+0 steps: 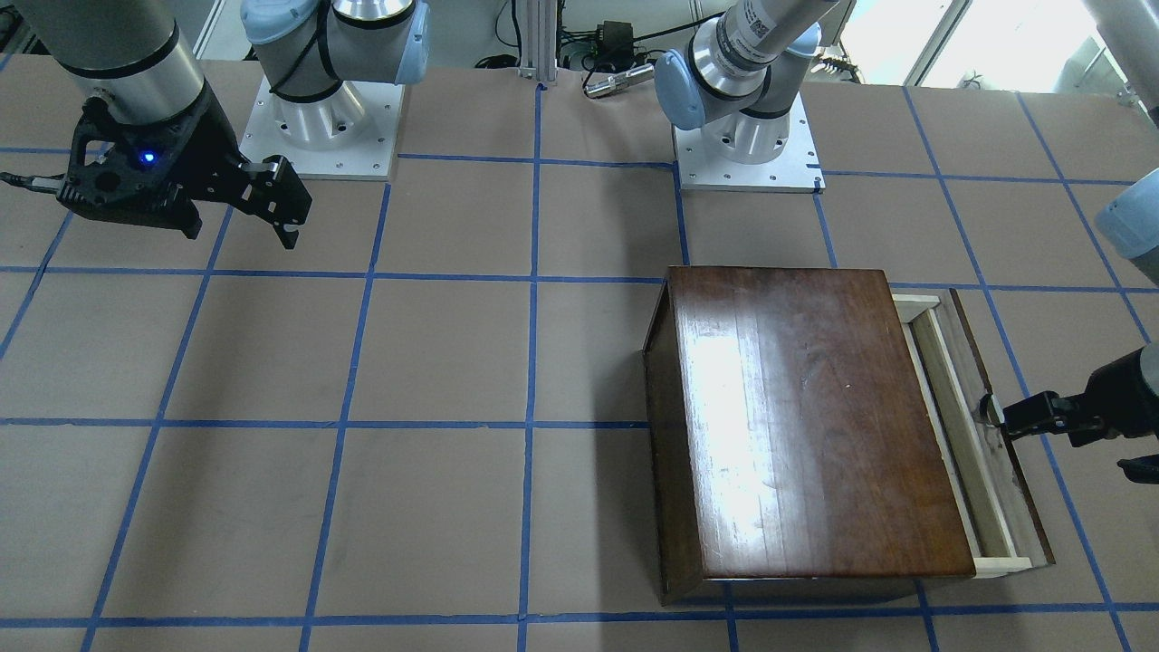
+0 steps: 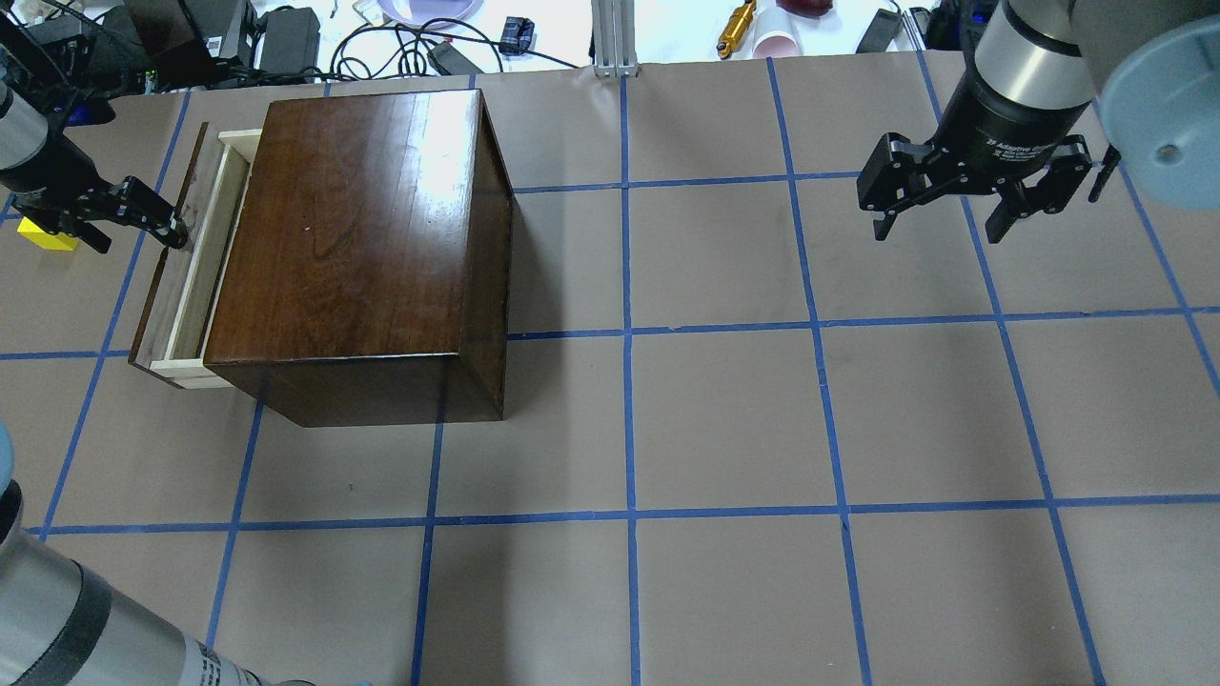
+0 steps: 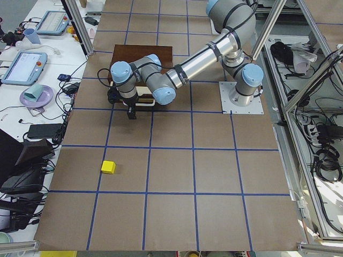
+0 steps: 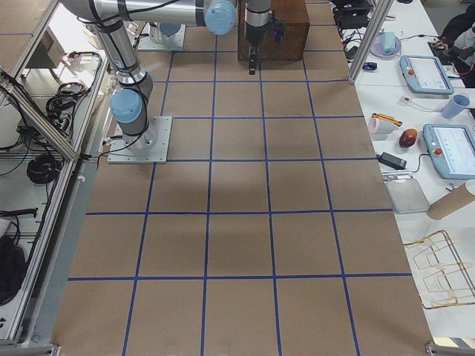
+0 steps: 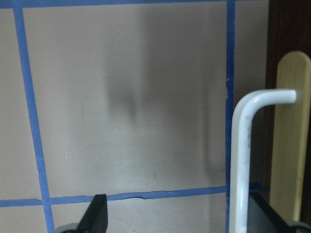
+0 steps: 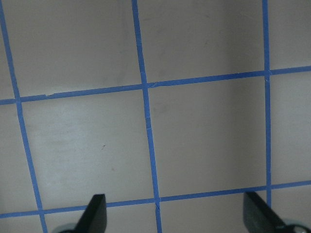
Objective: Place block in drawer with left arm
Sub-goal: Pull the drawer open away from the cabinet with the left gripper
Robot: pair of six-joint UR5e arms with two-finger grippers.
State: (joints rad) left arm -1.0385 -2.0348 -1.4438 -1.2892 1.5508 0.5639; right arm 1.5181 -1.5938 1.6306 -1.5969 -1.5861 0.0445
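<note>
The yellow block (image 2: 46, 233) lies on the table left of the cabinet, behind my left gripper; it also shows in the exterior left view (image 3: 109, 167). The drawer (image 2: 195, 257) of the dark brown cabinet (image 2: 353, 229) is pulled partly out, with nothing visible in its pale-wood tray. My left gripper (image 2: 143, 227) is open at the drawer's dark front panel. In the left wrist view the white handle (image 5: 240, 160) stands between the fingers, close to the right one. My right gripper (image 2: 944, 205) is open and empty, held above the table far right.
The table is brown paper with a blue tape grid (image 2: 629, 333). Cables and small items (image 2: 429, 38) lie beyond its far edge. The two arm bases (image 1: 747, 136) stand at the robot's side of the table.
</note>
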